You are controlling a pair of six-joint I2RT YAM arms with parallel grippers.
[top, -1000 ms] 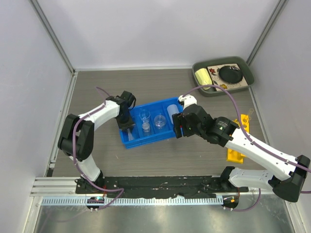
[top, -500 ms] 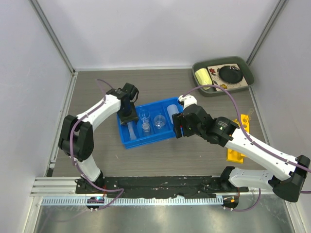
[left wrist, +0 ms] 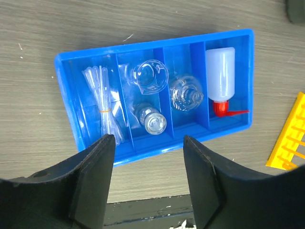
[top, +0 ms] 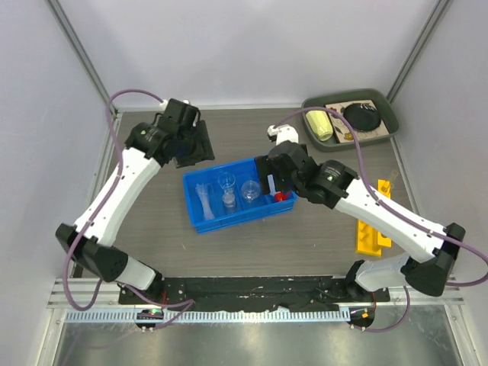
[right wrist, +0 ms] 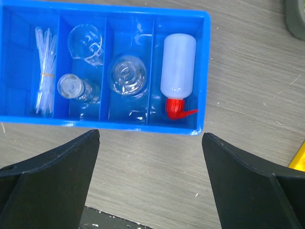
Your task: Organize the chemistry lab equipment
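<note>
A blue divided tray point(top: 192, 206) holds clear pipettes point(top: 204, 200) in its left compartment, a glass beaker point(top: 226, 181) and a flask point(top: 229, 202) in the second, a round flask in the third, and the white squeeze bottle point(top: 272, 183) with red nozzle on the right. My left gripper point(top: 197, 145) is open and empty, raised behind the tray's far left corner. My right gripper point(top: 268, 175) is open and empty above the tray's right end. The wrist views show the same: pipettes point(left wrist: 102, 107), bottle point(left wrist: 220, 71), left gripper point(left wrist: 148, 186); pipettes point(right wrist: 44, 88), bottle point(right wrist: 177, 62), right gripper point(right wrist: 150, 181). The yellow rack point(top: 371, 229) lies to the right.
A dark green tray point(top: 385, 103) with a yellow roll and a black disc sits at the back right corner. Grey walls close in the table on three sides. A black rail runs along the near edge point(top: 252, 286).
My left gripper has lifted out of the tray's left end and pulled back to the far left. My right gripper has risen off the tray's right end, uncovering the squeeze bottle's red nozzle.
</note>
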